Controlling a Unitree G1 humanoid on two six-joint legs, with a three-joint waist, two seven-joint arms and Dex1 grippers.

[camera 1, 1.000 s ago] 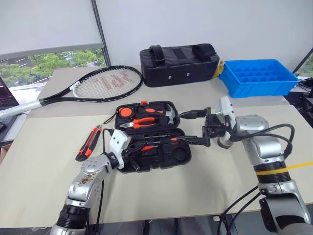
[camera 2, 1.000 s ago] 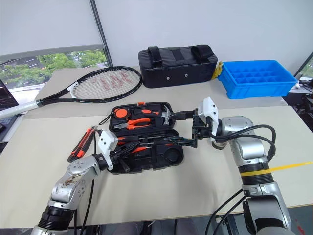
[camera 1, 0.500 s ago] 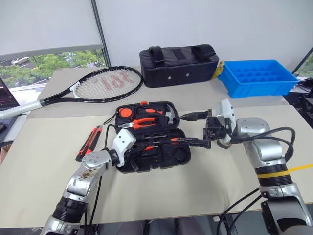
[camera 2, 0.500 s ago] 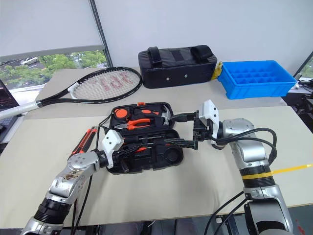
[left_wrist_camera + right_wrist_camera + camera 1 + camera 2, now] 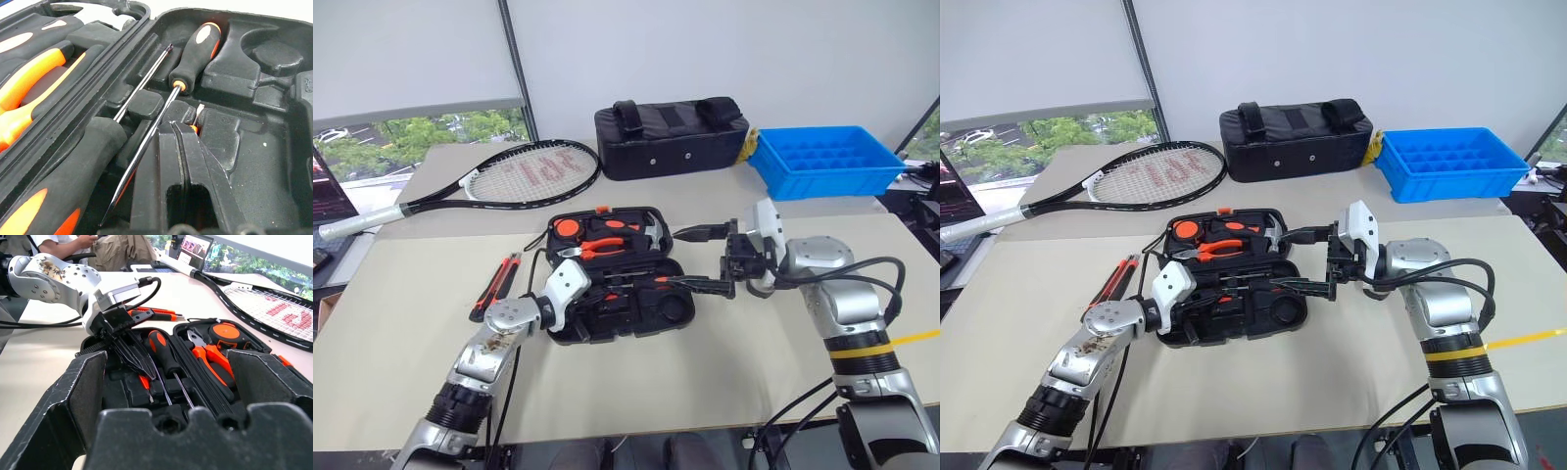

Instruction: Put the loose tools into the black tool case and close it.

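- The black tool case (image 5: 614, 269) is lying open on the counter (image 5: 724, 362) between the two arms, both halves flat, so its moulded recesses are facing up and reachable from either side.
- The left tool (image 5: 182, 128) is reaching into the near half with its fingers pressed together. A sliver of orange is showing at their tips; this looks like a thin small orange screwdriver (image 5: 145, 383) being pushed into a narrow slot, though I cannot tell whether it is pinched or only nudged.
- The right tool (image 5: 1310, 260) is hanging just beside the case's right edge, pointing across it, its fingers spread wide with nothing between them. My guess is that it is waiting to steady the case or to swing the lid over.
- Near half: an orange-and-black-handled screwdriver (image 5: 195, 54) is sitting in its recess, and a second screwdriver (image 5: 73, 166) is lying aslant with its shaft crossing the ridges, so it is probably not seated yet. The round recess (image 5: 274, 56) is standing empty.
- Far half: orange-handled pliers (image 5: 602, 246) and a round orange-topped item (image 5: 566, 226) are resting in their places.
- The orange-black utility knife (image 5: 494, 288) is lying loose on the counter, just left of the case, so packing is not finished.
- Behind, a tennis racket (image 5: 509, 176), a black fabric bag (image 5: 671, 135) and a blue bin (image 5: 830, 160) are sitting well apart from the work.
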